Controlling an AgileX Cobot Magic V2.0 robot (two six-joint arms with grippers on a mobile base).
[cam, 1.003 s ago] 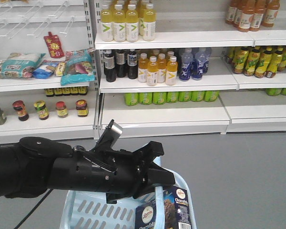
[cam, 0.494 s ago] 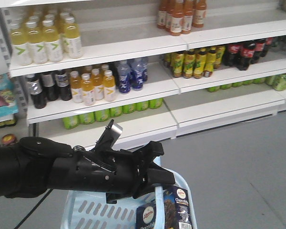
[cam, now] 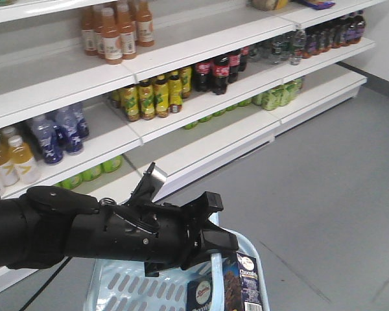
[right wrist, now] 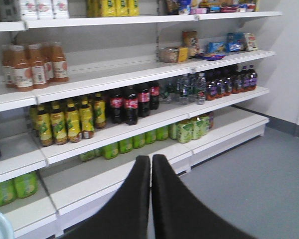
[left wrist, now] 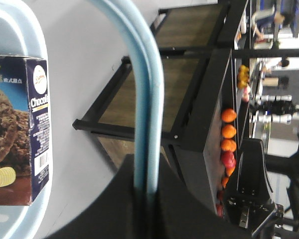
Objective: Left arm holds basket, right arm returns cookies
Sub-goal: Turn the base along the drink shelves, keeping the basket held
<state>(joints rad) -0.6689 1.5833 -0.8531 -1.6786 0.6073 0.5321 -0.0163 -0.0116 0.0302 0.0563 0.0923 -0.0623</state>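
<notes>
The light blue basket [cam: 126, 285] hangs at the bottom of the front view, under my glossy black left arm [cam: 84, 233]. My left gripper [left wrist: 147, 186] is shut on the basket's pale blue handle [left wrist: 144, 89]. The dark cookies carton [cam: 236, 285] stands inside the basket at its right end; its cookie picture and barcode show in the left wrist view [left wrist: 20, 129]. My right gripper [right wrist: 150, 162] is shut with nothing between its fingers, pointing at the drinks shelves.
White shelving [cam: 201, 123] runs diagonally across the front view, holding orange, yellow, cola and green bottles [cam: 152, 94]. Grey floor [cam: 330, 194] lies to the right. The left wrist view shows a dark rack with fruit [left wrist: 228, 134].
The whole view has swung right along the shelves: the yellow-drink bay slid off left and cola and green bottles came in. Left arm, basket and cookies hold the same pose.
</notes>
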